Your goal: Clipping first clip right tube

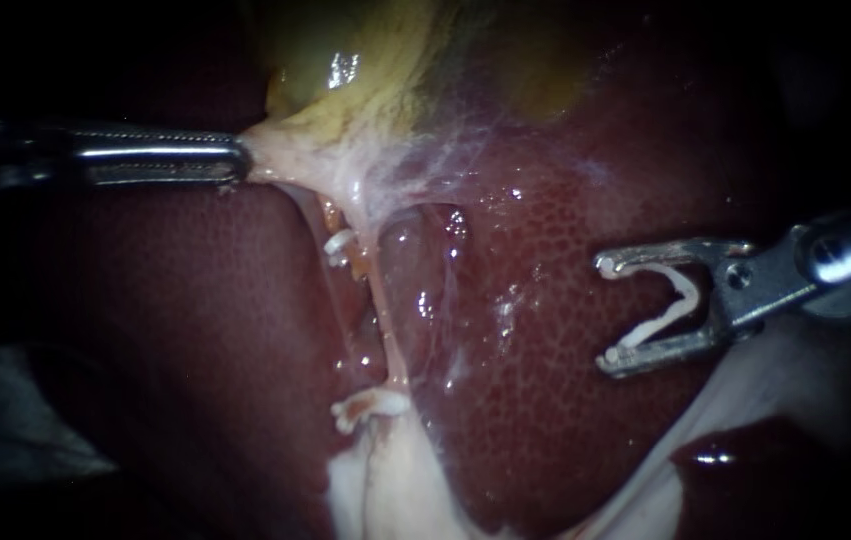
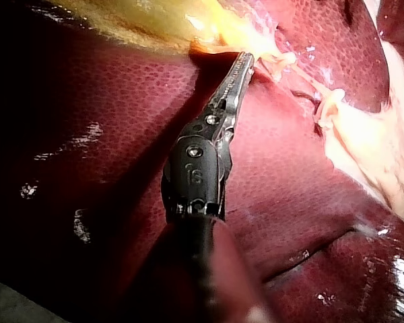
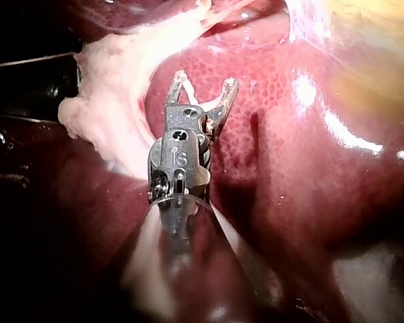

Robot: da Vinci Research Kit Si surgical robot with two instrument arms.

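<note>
Endoscope view: left instrument [image 1: 242, 162], upper left, had its jaws clamped on the gallbladder [image 1: 345, 110] neck. The right instrument [image 1: 607, 312], mid right, held its jaws wide around a white clip [image 1: 667, 308], well apart from the right tube [image 1: 382, 310] at centre. Risk: the clip could catch liver [image 1: 565, 400] or only part of the tube, whose edges were hard to make out under glistening film.
</note>
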